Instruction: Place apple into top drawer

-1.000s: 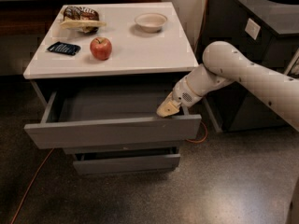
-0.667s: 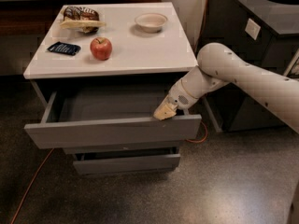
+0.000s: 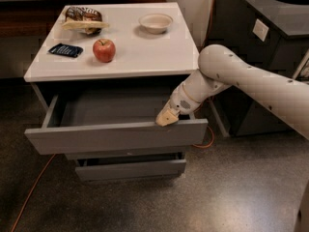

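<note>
The top drawer [image 3: 116, 135] stands open, its dark inside bare. The pincer [image 3: 166, 117] rests at the right end of the drawer's front edge, seemingly touching it. It is pressed together. The apple [image 3: 104, 50] sits on the white surface [image 3: 145, 57], just beside a dark packet [image 3: 66, 50] and well apart from the bowl [image 3: 155, 22].

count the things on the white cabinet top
4: the apple front left, a dark blue packet left of it, a snack bag back left, a white bowl back right. None look hidden. The gripper sits at the front edge of the open top drawer.
</note>
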`<state>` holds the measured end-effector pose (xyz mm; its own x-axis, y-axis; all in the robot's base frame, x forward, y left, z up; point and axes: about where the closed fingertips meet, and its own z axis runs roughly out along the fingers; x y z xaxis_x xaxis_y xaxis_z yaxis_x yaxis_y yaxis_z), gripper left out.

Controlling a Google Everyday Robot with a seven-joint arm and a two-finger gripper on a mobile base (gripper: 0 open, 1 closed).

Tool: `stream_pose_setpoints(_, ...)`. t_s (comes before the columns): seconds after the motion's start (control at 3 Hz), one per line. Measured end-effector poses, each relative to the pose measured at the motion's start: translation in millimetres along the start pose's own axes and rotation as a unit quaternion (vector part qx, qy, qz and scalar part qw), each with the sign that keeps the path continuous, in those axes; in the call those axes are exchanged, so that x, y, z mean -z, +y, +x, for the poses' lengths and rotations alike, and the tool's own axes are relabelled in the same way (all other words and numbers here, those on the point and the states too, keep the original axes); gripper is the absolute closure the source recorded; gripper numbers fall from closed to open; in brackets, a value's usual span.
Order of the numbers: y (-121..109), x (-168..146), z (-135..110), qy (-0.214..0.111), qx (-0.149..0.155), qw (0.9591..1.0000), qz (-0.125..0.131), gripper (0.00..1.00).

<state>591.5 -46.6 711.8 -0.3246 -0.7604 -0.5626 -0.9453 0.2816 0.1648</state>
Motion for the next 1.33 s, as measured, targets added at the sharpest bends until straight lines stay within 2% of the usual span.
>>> stream_pose_setpoints(0.67,-25,27,-12,-0.012,0.0,0.9997,0.022,1.0)
stream_pose_setpoints(1.0,-49,24,-25,0.004,0.01,0.9989,0.045,1.0)
stream_pose_setpoints(1.33,-53,8,-29,0.027,0.024,0.9974,0.063,1.0)
